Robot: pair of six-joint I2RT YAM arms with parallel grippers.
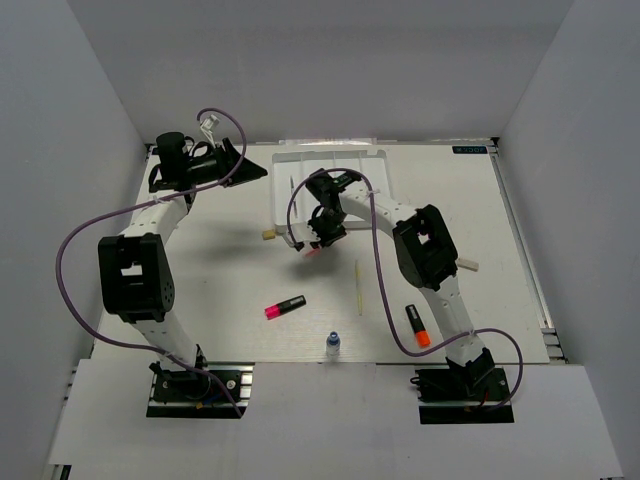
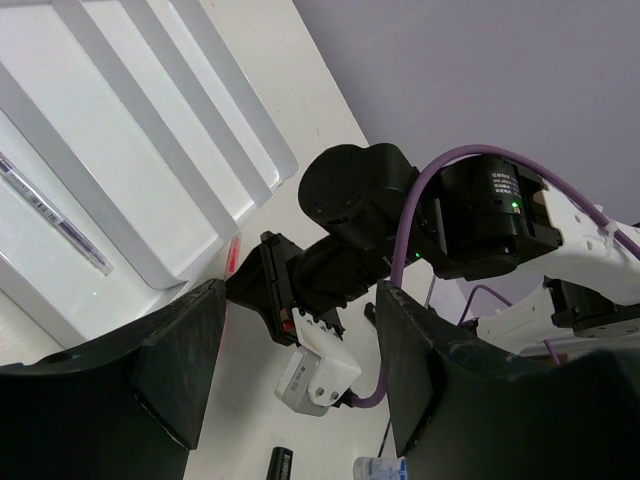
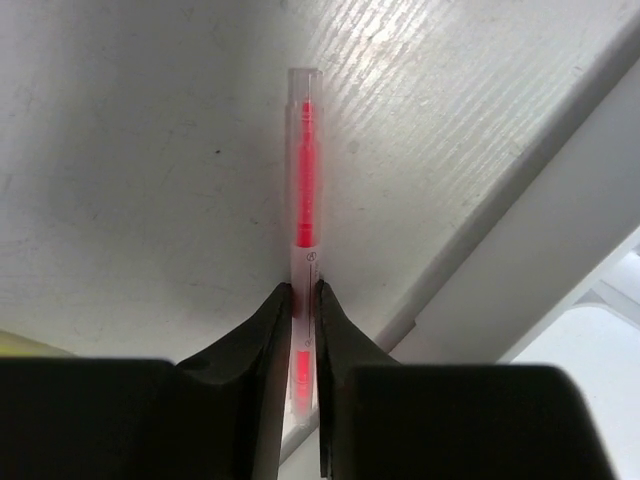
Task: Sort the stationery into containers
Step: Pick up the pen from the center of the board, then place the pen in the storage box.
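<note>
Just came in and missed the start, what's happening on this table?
The right claw is shut on a pink pen, right by the near edge of the white tray. The left claw hangs open left of the tray, holding nothing. A pink-ended highlighter, an orange-ended highlighter, a yellow pencil and a blue-capped bottle lie loose on the table.

The lower end of the thin clear-and-pink plastic pen stays visible between the fingers of the right hand. The left wrist picture's top and left edges cut off the flat white plastic tray, and its bottom edge cuts off the tiny blue-capped clear bottle.
</note>
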